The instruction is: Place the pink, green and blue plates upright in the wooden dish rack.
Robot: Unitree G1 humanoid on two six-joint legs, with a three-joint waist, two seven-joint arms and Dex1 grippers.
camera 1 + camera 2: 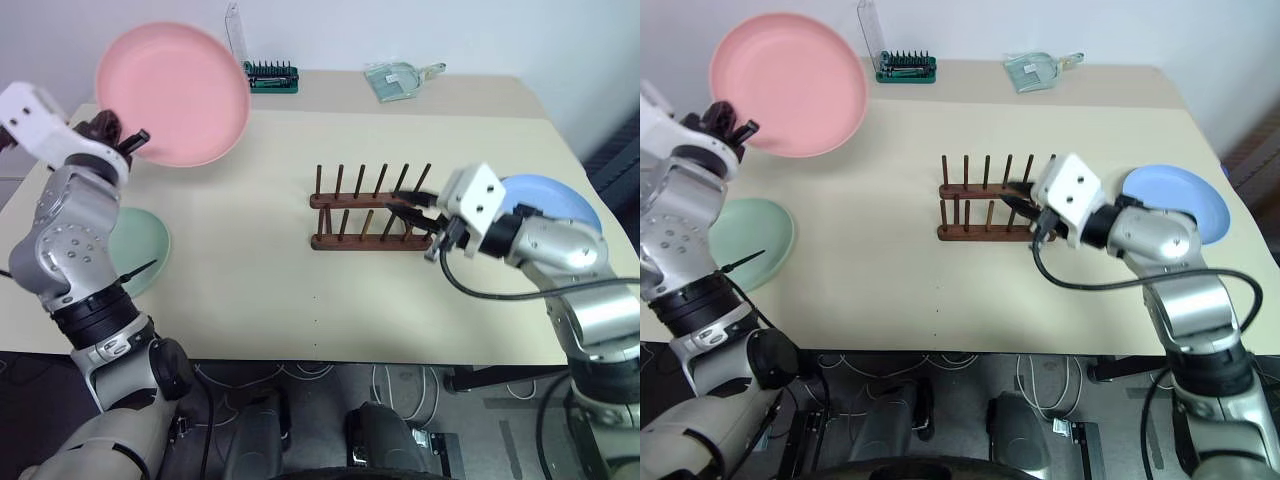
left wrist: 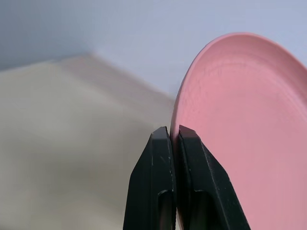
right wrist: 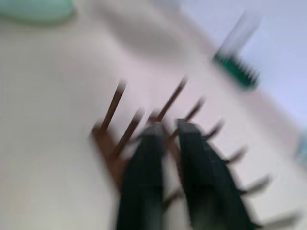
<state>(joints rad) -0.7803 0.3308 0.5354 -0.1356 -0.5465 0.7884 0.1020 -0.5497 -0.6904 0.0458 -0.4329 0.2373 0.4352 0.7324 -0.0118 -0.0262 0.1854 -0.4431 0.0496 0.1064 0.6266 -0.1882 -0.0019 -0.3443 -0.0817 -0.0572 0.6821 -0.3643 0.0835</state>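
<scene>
aloft, pink plate (image 1: pixel 173 94) rim pinched in left gripper (image 1: pixel 128 142) jaws.

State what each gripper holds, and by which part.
Left gripper pinches the pink plate by its rim. Right gripper, at the wooden dish rack, holds nothing.

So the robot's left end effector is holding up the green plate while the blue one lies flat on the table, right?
Not quite. The left end effector is holding up the pink plate, as the left eye view shows. The green plate lies flat on the table beside that arm. The blue plate does lie flat on the table.
</scene>
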